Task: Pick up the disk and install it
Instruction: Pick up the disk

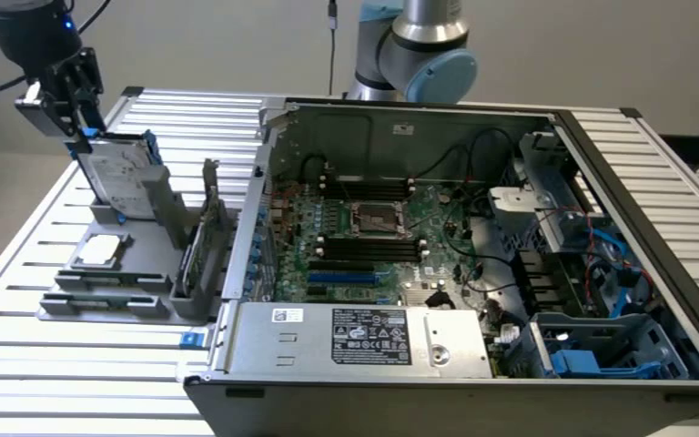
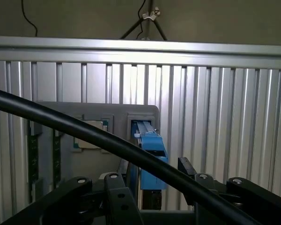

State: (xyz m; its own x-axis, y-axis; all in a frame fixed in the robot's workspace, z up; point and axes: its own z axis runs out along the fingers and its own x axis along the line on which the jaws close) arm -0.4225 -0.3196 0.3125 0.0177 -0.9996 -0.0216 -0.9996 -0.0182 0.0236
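The disk (image 1: 121, 178), silver-grey with a white label and a blue carrier frame, stands on edge in a slot of the grey holder (image 1: 106, 289) at the exterior view's left. My gripper (image 1: 80, 116) hangs directly over its top edge, open. In the wrist view the disk's blue carrier edge (image 2: 151, 151) lies between the two black fingers (image 2: 113, 194), with a gap on each side. Nothing is held.
A small silver chip (image 1: 101, 248) and an upright circuit card (image 1: 210, 228) share the holder. The open computer case (image 1: 447, 127) fills the exterior view's middle and right, with a blue-lined bay (image 1: 592, 350) at its near right corner. A black cable (image 2: 84, 131) crosses the wrist view.
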